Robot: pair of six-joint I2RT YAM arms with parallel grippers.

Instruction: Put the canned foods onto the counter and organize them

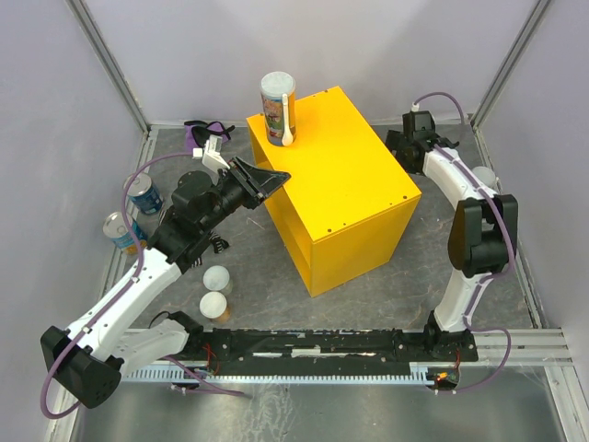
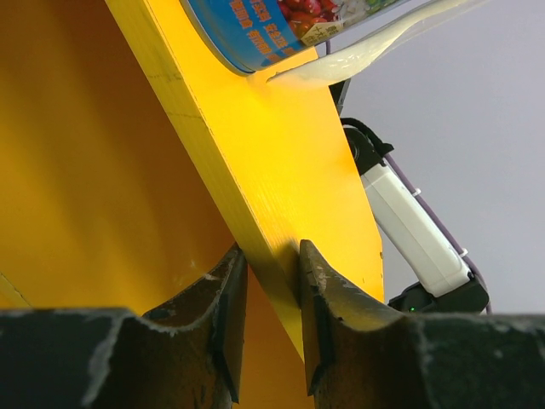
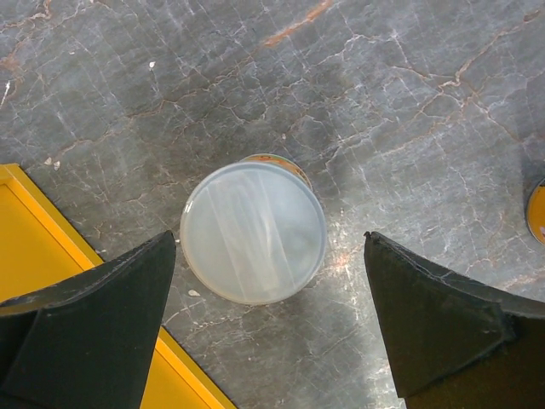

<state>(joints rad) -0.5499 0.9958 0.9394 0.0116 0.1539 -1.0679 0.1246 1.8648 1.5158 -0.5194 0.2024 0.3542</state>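
Observation:
The yellow counter stands mid-table, its hollow side facing left. A tall colourful can with a white spoon strapped to it stands on the counter's far left corner, and its base shows in the left wrist view. My left gripper is shut on the edge of the counter's top panel, one finger on top and the other below. My right gripper hangs open behind the counter's right corner, over a pale-lidded tub standing on the table between its fingers, untouched.
Two blue-labelled tins stand by the left wall. Two white-lidded tubs sit near the left arm. A purple cloth lies at the back left. Another can's edge shows right of my right gripper.

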